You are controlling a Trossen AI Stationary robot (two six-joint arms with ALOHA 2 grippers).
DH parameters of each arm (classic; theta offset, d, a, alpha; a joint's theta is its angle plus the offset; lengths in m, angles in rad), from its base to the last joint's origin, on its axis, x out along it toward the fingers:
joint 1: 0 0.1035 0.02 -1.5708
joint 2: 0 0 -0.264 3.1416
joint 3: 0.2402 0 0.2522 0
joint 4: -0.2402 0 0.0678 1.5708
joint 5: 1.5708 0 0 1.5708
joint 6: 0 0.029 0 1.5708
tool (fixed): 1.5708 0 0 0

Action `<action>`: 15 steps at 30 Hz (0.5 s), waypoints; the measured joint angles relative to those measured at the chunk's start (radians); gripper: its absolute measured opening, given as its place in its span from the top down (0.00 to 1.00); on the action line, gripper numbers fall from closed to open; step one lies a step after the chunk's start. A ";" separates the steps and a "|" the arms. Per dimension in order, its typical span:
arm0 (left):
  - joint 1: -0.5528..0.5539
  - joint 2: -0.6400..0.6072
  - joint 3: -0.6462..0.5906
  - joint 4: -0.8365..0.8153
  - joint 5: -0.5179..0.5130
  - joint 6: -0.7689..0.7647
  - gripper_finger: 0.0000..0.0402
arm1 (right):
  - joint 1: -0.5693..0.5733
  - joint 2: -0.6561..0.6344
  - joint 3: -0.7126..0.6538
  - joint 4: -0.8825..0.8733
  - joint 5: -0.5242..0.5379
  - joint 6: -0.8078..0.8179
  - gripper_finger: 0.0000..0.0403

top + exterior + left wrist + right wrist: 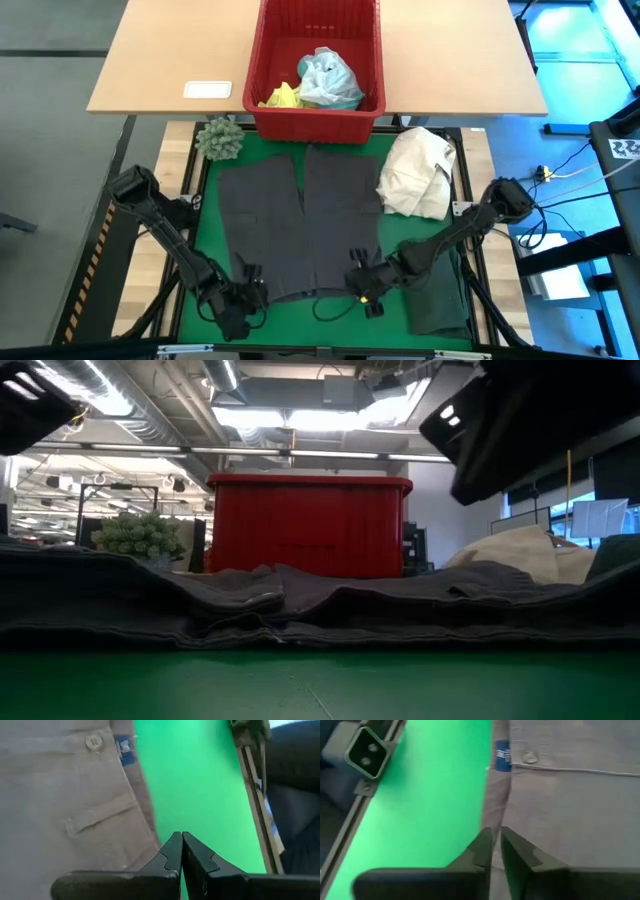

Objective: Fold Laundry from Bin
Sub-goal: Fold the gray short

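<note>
On the mat, the pair of trousers lies spread flat at the centre. The bin stands at its 12 o'clock, on the tabletop, with two crumpled garments in it. The plant-like ball sits at 10 o'clock, the cloth bundle at 2 o'clock, a folded garment at 4 o'clock. The left end effector is at 7 o'clock, the right end effector at 5 o'clock.

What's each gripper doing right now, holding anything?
Left gripper: shut, empty, beside the grey garment.
Right gripper: slightly open at the garment's edge, grip unclear.
</note>
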 joint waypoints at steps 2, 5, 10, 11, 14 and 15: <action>-0.005 0.000 0.000 -0.031 -0.032 -0.019 1.00 | 0.016 0.000 0.000 -0.001 0.023 -0.001 0.81; 0.012 -0.010 0.000 -0.108 -0.087 -0.095 1.00 | 0.033 0.000 0.000 -0.004 0.054 -0.001 0.71; 0.038 -0.013 0.025 -0.110 -0.016 -0.070 0.94 | 0.046 0.000 0.000 -0.057 0.066 0.013 0.57; 0.040 -0.014 0.031 -0.110 -0.007 -0.060 0.92 | 0.050 0.000 0.000 -0.080 0.075 0.022 0.55; 0.043 -0.014 0.036 -0.134 -0.017 -0.005 0.86 | 0.058 0.006 0.000 -0.137 0.114 0.036 0.52; 0.043 -0.014 0.036 -0.161 -0.028 0.010 0.83 | 0.058 0.007 0.000 -0.154 0.131 0.039 0.51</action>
